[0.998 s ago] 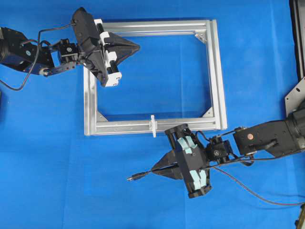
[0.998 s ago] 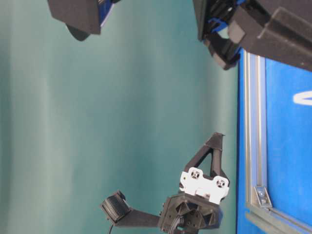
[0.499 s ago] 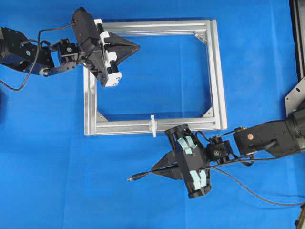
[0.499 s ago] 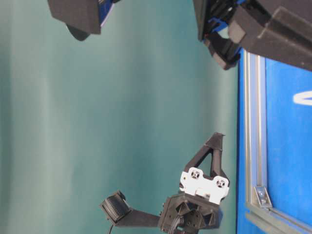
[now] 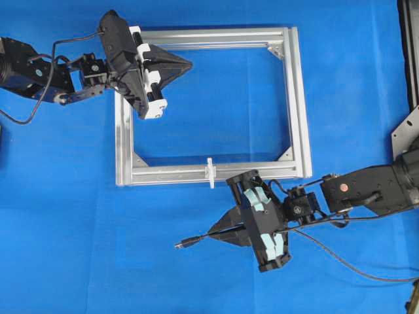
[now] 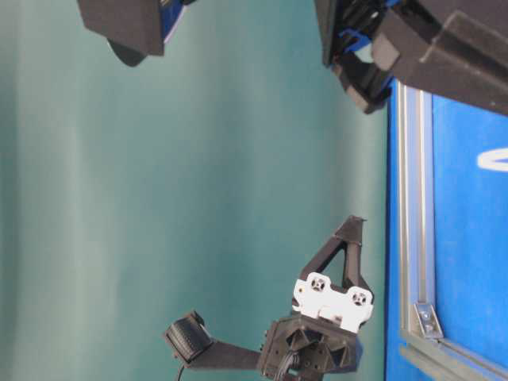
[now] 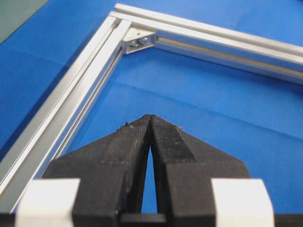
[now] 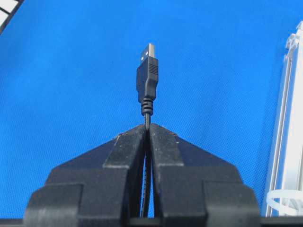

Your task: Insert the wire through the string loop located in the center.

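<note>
The silver aluminium frame (image 5: 294,104) lay flat on the blue mat (image 5: 65,261) and served as the landmark for everything else. On the middle of its lower rail, as the overhead view showed it, sat the string loop (image 5: 210,172) — a small white tie standing across the rail. Below that rail and outside the frame, the right gripper (image 5: 215,233) had its jaws pressed together on the wire (image 5: 340,263), gripping it just behind the plug (image 8: 147,78), whose metal tip pointed away from the fingers over bare mat; the plug sat below the loop and a little to its left, apart from it. The rest of the wire trailed off toward the lower right. The left gripper (image 5: 186,64) hovered inside the frame near its upper left corner, jaws closed on nothing. No brand, label or writing could be read on any part — the plug, rails and grippers showed none.
</note>
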Controlling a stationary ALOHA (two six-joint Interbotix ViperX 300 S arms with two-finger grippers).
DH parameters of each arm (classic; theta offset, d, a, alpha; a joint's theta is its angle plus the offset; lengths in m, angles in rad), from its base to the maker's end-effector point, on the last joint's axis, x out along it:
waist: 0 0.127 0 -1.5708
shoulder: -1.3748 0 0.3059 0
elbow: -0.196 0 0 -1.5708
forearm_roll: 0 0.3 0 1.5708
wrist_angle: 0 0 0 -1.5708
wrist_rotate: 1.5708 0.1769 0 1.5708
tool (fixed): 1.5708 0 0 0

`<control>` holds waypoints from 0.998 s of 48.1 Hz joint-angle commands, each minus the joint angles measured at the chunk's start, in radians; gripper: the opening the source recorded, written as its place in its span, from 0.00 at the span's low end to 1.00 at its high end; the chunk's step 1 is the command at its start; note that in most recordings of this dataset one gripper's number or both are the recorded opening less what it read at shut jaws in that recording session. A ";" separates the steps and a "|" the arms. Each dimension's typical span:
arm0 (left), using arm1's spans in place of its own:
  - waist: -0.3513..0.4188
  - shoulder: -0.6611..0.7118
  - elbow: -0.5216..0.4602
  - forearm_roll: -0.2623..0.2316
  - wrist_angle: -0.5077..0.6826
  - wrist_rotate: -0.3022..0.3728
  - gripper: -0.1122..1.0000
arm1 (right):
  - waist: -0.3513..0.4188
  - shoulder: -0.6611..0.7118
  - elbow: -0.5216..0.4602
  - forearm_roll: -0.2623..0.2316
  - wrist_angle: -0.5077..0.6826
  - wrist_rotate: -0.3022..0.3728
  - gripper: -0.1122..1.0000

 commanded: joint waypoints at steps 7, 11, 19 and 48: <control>-0.002 -0.026 -0.008 0.003 -0.005 0.000 0.10 | 0.003 -0.026 -0.012 0.000 -0.006 -0.002 0.08; -0.002 -0.026 -0.008 0.003 -0.005 0.000 0.10 | 0.003 -0.026 -0.012 0.000 -0.006 -0.002 0.08; 0.000 -0.026 -0.008 0.003 -0.005 0.000 0.10 | 0.003 -0.034 0.000 0.000 -0.006 -0.002 0.08; -0.002 -0.026 -0.008 0.003 -0.005 -0.002 0.10 | 0.003 -0.204 0.238 0.026 -0.006 0.003 0.08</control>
